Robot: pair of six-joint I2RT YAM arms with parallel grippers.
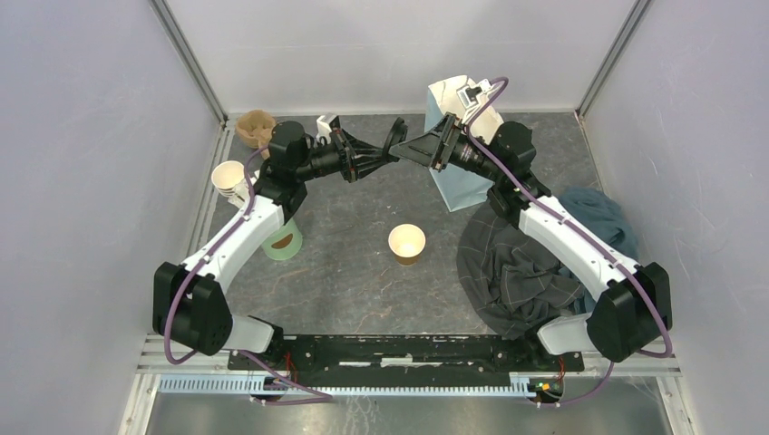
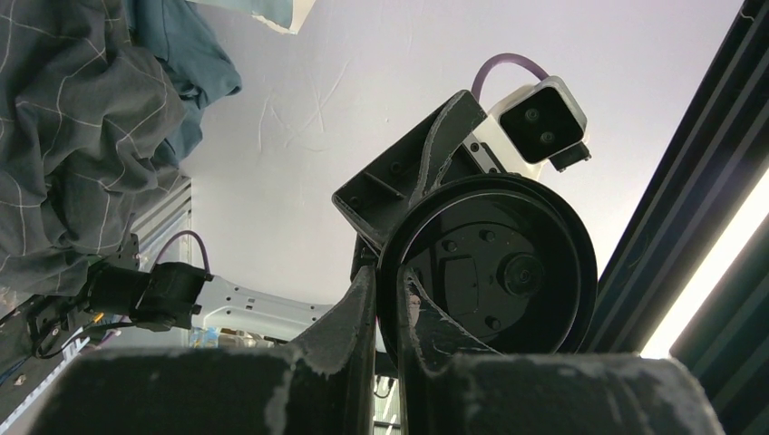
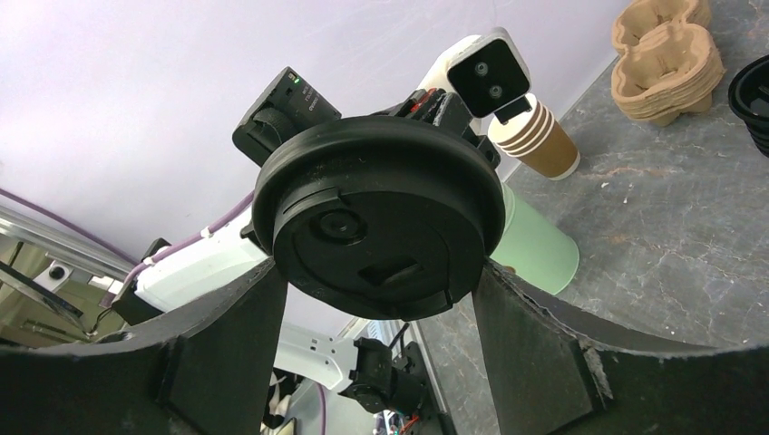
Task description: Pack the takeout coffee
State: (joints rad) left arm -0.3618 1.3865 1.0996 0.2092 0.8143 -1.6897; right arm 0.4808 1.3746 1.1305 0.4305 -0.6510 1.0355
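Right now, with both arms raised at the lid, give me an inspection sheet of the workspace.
Surface: grey table, no spills seen.
Job's things: paper cup upright at centre, unlidded; black lid held in mid-air.
Clutter: cup stack, green cup, cup carriers, paper bag, dark cloth.
Grippers: left gripper pinching the lid's rim; right gripper astride the lid, grip not confirmed.
Cables: purple cables along both arms, no snag seen.
Surroundings: grey walls, metal framing, a strip light.

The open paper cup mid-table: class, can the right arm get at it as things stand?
Probably yes. The open paper cup stands alone on the table, nothing between it and the right gripper. But that gripper straddles the black lid the left gripper pinches.
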